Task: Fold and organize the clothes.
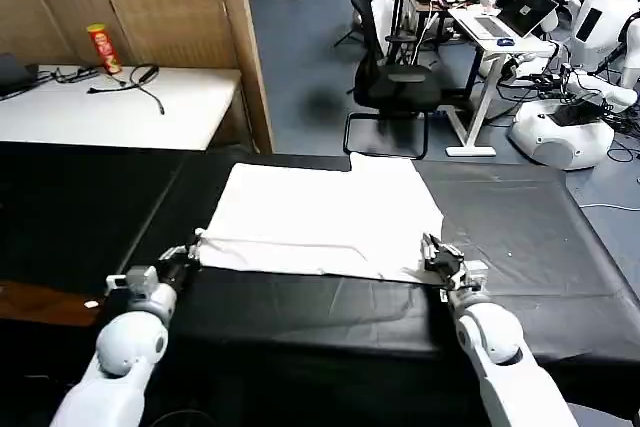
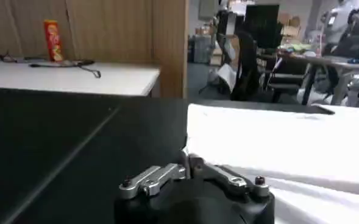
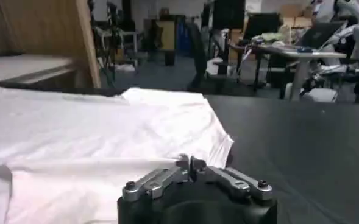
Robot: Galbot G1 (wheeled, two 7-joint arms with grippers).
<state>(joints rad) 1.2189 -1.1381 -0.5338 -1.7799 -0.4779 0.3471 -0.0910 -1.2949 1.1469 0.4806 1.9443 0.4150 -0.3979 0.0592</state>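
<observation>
The clothes are one white T-shirt (image 1: pixel 320 212) lying flat on the black table covering (image 1: pixel 520 237), plain side up, with a fold line running close to its near edge. My left gripper (image 1: pixel 193 249) is at the shirt's near left corner, its fingers shut on the fabric edge. In the left wrist view the left gripper (image 2: pixel 188 161) meets the T-shirt (image 2: pixel 277 140) right at its border. My right gripper (image 1: pixel 432 247) is at the near right corner, shut on the cloth. In the right wrist view the right gripper (image 3: pixel 190 163) lies over the T-shirt (image 3: pixel 75 128).
A white desk (image 1: pixel 120 107) with a red can (image 1: pixel 102 47) and cables stands at the back left, beside a wooden partition (image 1: pixel 235 37). An office chair (image 1: pixel 395 77) stands beyond the table's far edge. Bare black covering extends to both sides of the shirt.
</observation>
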